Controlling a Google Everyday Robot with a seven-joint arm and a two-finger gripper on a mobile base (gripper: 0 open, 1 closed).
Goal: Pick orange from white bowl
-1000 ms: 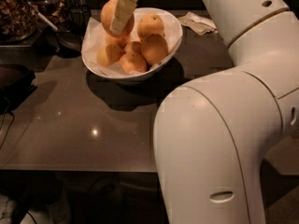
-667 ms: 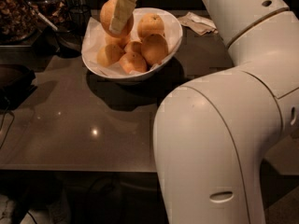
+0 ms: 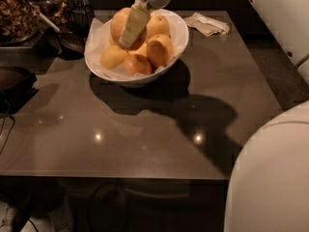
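Pale two-finger gripper point(image 3: 128, 35) positioned over middle part of bowl, clamped on large round deep-orange orange point(image 3: 118, 25). Orange held above fruit pile in wide glossy white bowl point(image 3: 178, 33) on grey-brown tabletop point(image 3: 145, 129). Crumpled paper napkin point(image 3: 207, 23) placed far right.

Large orange point(image 3: 117, 23) in claw point(image 3: 126, 36), above pile, white bowl point(image 3: 179, 38).
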